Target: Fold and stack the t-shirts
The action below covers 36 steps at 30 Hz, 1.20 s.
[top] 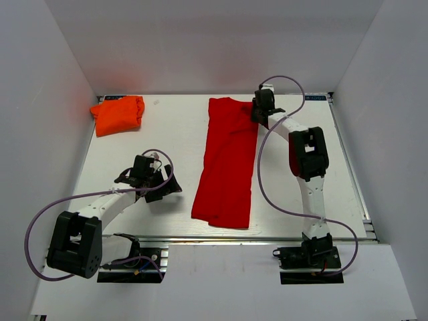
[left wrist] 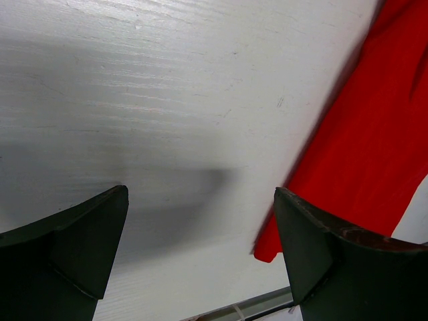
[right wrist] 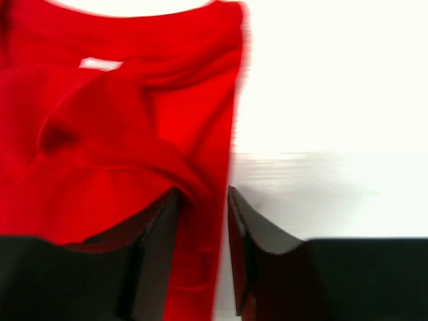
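The red t-shirt (top: 227, 160) lies folded into a long strip down the middle of the table. My right gripper (top: 263, 110) is at its far right corner by the collar. In the right wrist view the gripper (right wrist: 204, 200) has its jaws part open over the shirt's right edge (right wrist: 100, 120), with the white neck label (right wrist: 100, 64) showing. The orange t-shirt (top: 118, 114) sits folded at the far left corner. My left gripper (top: 171, 188) is open and empty, low over the table left of the red shirt's near corner (left wrist: 368, 147).
White walls enclose the table on the left, back and right. A metal rail (top: 254, 239) runs along the near edge, just in front of the red shirt's hem. Purple cables loop from both arms.
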Each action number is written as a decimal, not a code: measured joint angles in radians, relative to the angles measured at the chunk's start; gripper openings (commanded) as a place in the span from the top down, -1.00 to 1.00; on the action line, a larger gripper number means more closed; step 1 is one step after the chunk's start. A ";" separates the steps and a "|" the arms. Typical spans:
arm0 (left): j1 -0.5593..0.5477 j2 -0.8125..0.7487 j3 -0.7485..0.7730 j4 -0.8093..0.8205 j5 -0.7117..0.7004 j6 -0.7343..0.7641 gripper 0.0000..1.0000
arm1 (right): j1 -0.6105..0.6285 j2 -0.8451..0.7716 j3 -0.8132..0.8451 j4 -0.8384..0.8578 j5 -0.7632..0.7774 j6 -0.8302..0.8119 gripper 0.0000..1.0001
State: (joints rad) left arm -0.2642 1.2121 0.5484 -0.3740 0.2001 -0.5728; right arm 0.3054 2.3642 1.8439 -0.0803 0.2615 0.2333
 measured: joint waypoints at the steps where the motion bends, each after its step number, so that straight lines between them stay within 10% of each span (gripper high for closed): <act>1: 0.000 0.000 0.000 0.000 0.000 0.000 -0.99 | -0.006 -0.003 -0.003 -0.007 0.016 0.009 0.14; 19: 0.000 -0.006 0.000 0.001 0.011 0.000 -0.99 | 0.013 -0.045 0.176 -0.102 -0.141 -0.062 -0.13; 36: 0.000 0.064 0.026 0.021 0.026 0.007 -0.99 | 0.078 0.201 0.320 -0.042 0.045 -0.446 -0.19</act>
State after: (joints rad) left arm -0.2638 1.2758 0.5747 -0.3534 0.2260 -0.5655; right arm 0.3836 2.5652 2.1635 -0.1226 0.3061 -0.2123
